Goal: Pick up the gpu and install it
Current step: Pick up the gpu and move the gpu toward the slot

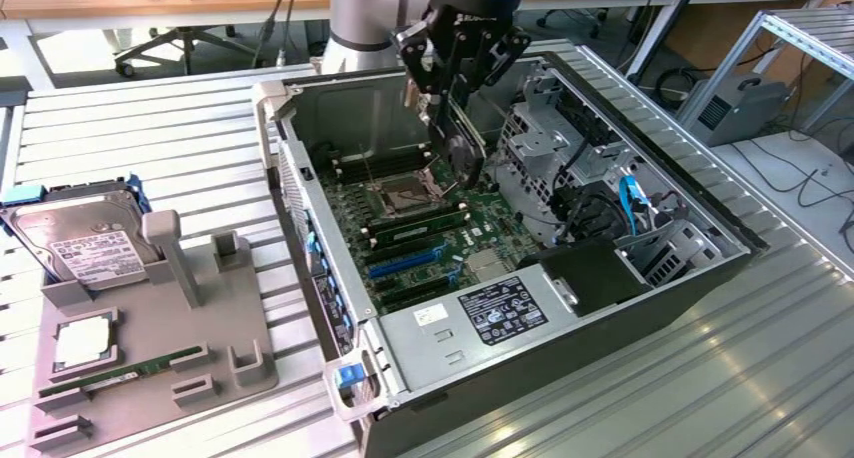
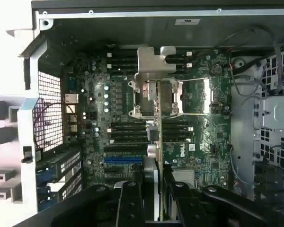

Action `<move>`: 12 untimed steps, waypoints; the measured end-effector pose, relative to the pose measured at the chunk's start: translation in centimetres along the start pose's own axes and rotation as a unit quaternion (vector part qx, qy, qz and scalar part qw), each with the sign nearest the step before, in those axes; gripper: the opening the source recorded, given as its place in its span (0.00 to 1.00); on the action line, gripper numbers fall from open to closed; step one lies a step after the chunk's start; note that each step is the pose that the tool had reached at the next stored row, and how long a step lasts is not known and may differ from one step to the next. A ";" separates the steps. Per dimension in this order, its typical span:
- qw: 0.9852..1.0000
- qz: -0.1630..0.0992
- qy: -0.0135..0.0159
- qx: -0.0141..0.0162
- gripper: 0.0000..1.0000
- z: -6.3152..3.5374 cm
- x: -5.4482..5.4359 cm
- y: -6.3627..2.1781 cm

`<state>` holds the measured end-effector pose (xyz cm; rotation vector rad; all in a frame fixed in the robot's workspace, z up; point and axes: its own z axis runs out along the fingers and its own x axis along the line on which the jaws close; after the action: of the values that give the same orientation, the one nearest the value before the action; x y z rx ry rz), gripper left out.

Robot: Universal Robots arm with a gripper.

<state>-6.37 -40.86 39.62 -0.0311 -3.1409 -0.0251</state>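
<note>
The gpu (image 1: 461, 148) is a slim dark card held level inside the open computer case (image 1: 694, 193), above the motherboard's processor socket (image 1: 404, 191). My gripper (image 1: 447, 98) is shut on the card's upper long edge. In the wrist view the gpu (image 2: 156, 137) appears edge-on, with its silvery bracket (image 2: 154, 64) at the far end. There my gripper (image 2: 154, 191) clamps it between two black fingers (image 2: 130, 201). The card floats over the motherboard (image 2: 199, 142), apart from the blue slot (image 2: 123, 160) and the black slots beside it.
A grey holder tray (image 1: 234, 363) at the exterior view's left carries a silver hard drive (image 1: 80, 240), a processor (image 1: 83, 343) and a green RAM stick (image 1: 120, 373). Drive cages (image 1: 561, 143), blue cables (image 1: 627, 200) and a power supply (image 1: 494, 313) crowd the case.
</note>
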 end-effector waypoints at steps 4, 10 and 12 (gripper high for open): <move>1.000 0.000 0.017 0.000 0.27 1.80 -5.0 1.16; 1.000 0.000 0.021 0.000 0.27 2.26 -5.8 1.57; 1.000 0.000 0.021 0.000 0.27 2.37 -5.8 1.73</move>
<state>-0.49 -39.20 37.27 -0.0301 -3.0985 -0.0242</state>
